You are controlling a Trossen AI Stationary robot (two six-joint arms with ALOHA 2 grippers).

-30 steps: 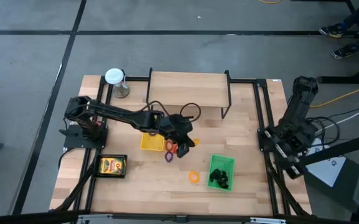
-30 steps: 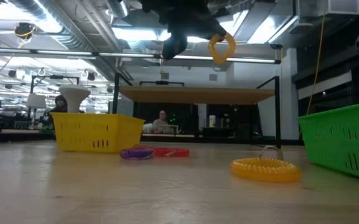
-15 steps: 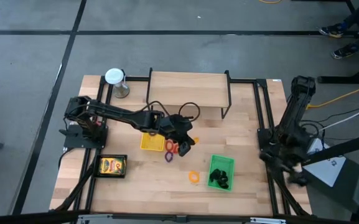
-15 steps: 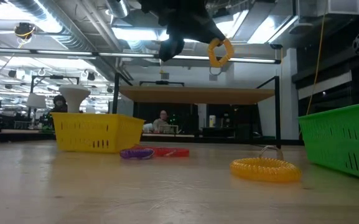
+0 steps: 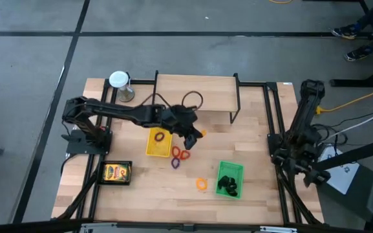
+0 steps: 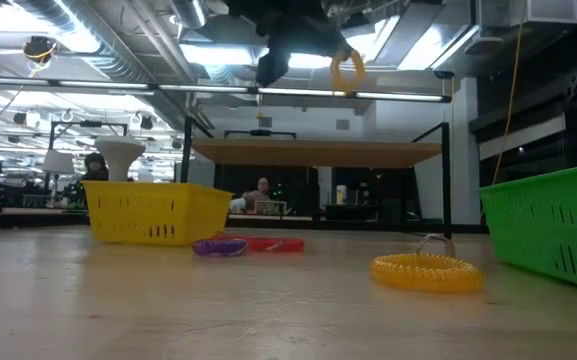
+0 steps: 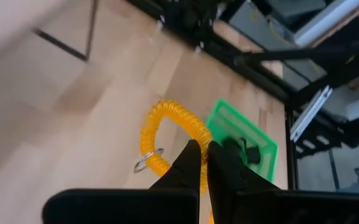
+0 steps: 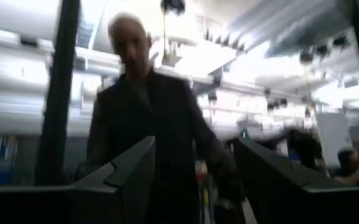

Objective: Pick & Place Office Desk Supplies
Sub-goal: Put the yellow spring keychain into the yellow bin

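Note:
A yellow-orange coil ring (image 7: 157, 127) with a small metal loop is held in the air by my left gripper (image 7: 203, 160), which is shut on it. In the high view my left gripper (image 5: 190, 134) hangs just right of the yellow tray (image 5: 152, 147). A purple ring (image 6: 220, 246) and a red ring (image 6: 273, 243) lie flat on the table. So does a second orange coil ring (image 5: 202, 184). My right gripper (image 8: 193, 149) is open at the table's right edge, tipped upward and touching nothing. My left gripper pinches the coil ring's rim (image 7: 190, 132) between its two fingertips. The fingers slant down from the table's left. The ring (image 6: 346, 72) hangs beside the fingers, standing on edge, lifted well clear of the table.
A green tray (image 5: 230, 169) with black clips stands near the front right. A black tray (image 5: 116, 172) with a yellow box is at the front left. A grey cylinder with a white top (image 5: 119, 81) and a wooden shelf (image 5: 196, 94) stand at the far side. A person shows beyond my right gripper.
My left gripper has risen a little and gone toward the table's far edge, still shut on the coil ring, which has stayed clear of the table. My right arm has folded lower at the right edge, and its gripper has turned.

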